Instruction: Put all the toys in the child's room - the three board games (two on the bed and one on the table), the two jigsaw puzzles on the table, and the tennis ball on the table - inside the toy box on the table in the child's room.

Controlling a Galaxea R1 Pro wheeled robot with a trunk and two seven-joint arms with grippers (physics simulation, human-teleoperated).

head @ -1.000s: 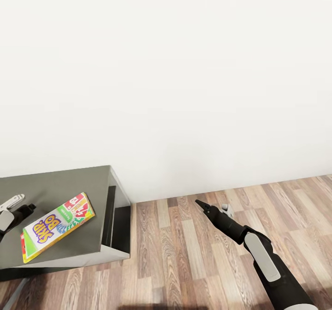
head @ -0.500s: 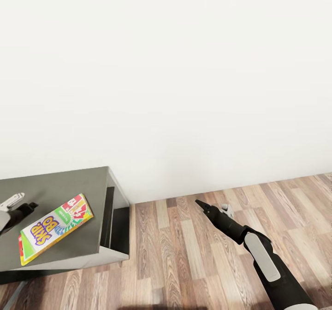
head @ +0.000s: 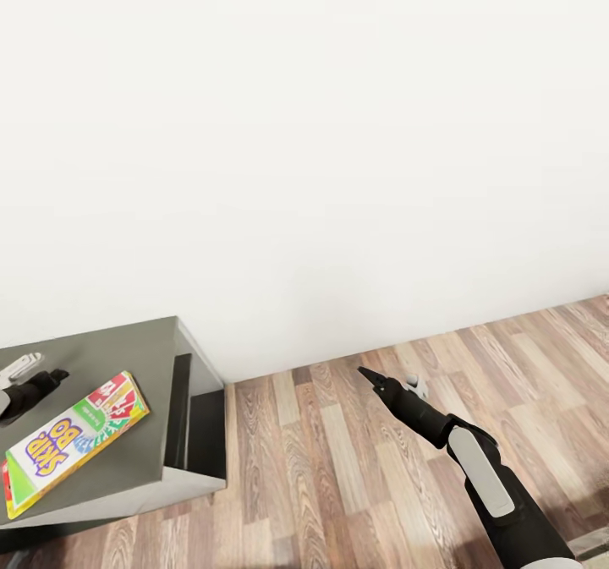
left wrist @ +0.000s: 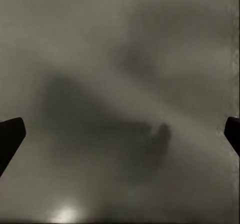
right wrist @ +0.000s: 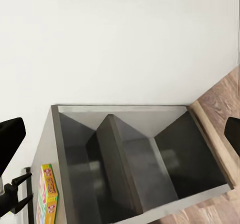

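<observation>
Board game (head: 72,440) — thin, glossy, yellow-edged — is lying flat on my dark grey cabinet (head: 161,358); both claws (head: 35,376) (head: 391,380) are hanging open, empty — plank floor (head: 338,467) beyond.

view swung right (camera, not cabinet (head: 101,358)).

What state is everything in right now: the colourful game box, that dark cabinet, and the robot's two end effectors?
Board game: lying flat, cover up, on the cabinet's top, ungrasped.
Cabinet: upright against the wall; open compartments on its side look empty.
Left end effector: open, holding nothing, just above the cabinet top beside the game.
Right end effector: open, holding nothing, raised over the wooden floor.
</observation>
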